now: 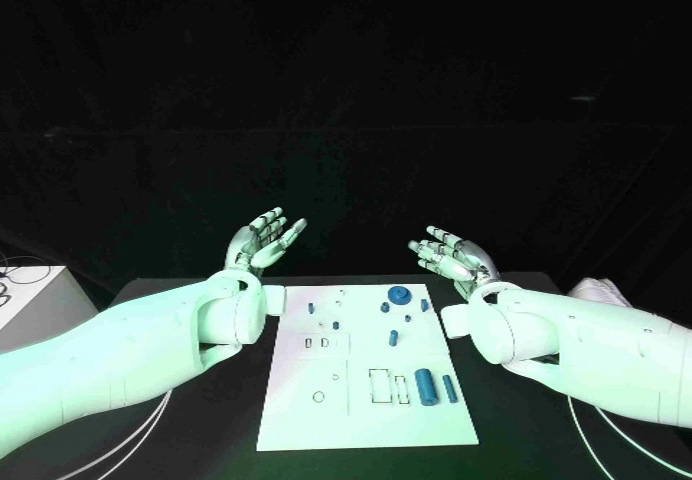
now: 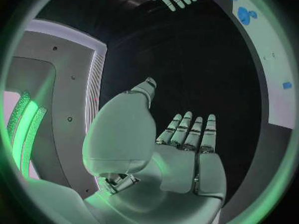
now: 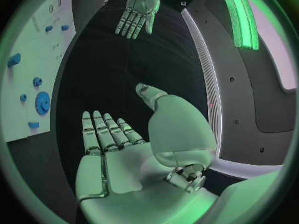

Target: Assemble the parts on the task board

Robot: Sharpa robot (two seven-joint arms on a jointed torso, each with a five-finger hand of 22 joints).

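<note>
The white task board (image 1: 346,410) lies in the middle of the black table, with small blue parts on it. A round blue gear (image 1: 398,294) sits near its far edge, and a thick blue cylinder (image 1: 426,383) lies beside a thinner blue pin (image 1: 450,389) near its right front. My left hand (image 1: 263,240) is raised above the board's far left corner, fingers spread, holding nothing. My right hand (image 1: 451,255) is raised at the far right, also spread and empty. The left wrist view shows the left hand (image 2: 187,149) flat; the right wrist view shows the right hand (image 3: 118,149) flat and the board (image 3: 31,64).
A white box (image 1: 29,300) stands at the table's left edge, and a pale object (image 1: 603,291) lies at the right edge. Cables (image 1: 144,430) run along the table beside the board. Rectangular and round slots (image 1: 379,385) are cut in the board's front half.
</note>
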